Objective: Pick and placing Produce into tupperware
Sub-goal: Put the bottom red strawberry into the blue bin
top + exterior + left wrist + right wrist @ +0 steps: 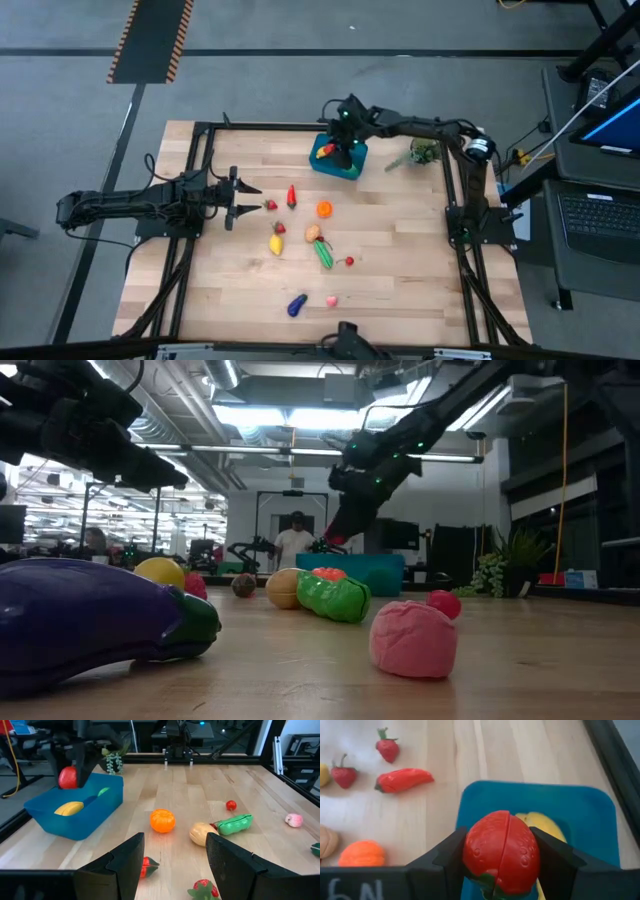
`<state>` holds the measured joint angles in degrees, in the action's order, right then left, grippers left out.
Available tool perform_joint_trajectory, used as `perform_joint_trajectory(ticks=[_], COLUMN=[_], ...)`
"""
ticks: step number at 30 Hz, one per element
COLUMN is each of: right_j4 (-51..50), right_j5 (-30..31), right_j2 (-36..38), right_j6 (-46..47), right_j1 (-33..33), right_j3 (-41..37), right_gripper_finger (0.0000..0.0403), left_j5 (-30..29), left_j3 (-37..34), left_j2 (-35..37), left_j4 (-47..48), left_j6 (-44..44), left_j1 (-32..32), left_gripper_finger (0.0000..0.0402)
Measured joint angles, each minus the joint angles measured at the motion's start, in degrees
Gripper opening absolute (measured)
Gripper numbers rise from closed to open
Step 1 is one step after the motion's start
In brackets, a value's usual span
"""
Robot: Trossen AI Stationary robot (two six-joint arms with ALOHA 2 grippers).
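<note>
Two gripper fingers [451, 865] clamp red strawberry [501, 851] over tub [580, 820]; left gripper [172, 857] gapes.

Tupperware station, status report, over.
Right gripper holding red strawberry above tupperware, yellow piece already inside. Left gripper jaws open, empty, waiting over table's left side. Nothing blocking the drop.

Tub [352, 165] at table's [400, 280] far edge, produce [322, 209] scattered nearer, banana [542, 824] inside tub
</note>
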<state>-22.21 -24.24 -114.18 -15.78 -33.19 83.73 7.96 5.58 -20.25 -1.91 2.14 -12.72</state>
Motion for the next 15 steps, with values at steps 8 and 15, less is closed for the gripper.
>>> perform_joint_trajectory(ticks=[8,15], right_j4=[-1.29,-1.48], right_j5=[-3.21,-5.63], right_j2=[-5.63,-7.57], right_j6=[0.81,2.00], right_j1=[0.04,0.04], right_j3=[3.38,3.31], right_gripper_finger=[0.0190,0.0190], left_j5=[0.05,0.05], left_j3=[0.00,0.02], left_j2=[0.00,0.00], left_j4=[0.00,0.00], left_j6=[-0.01,-0.01], left_j1=[0.01,0.01], left_gripper_finger=[0.0206,0.0206])
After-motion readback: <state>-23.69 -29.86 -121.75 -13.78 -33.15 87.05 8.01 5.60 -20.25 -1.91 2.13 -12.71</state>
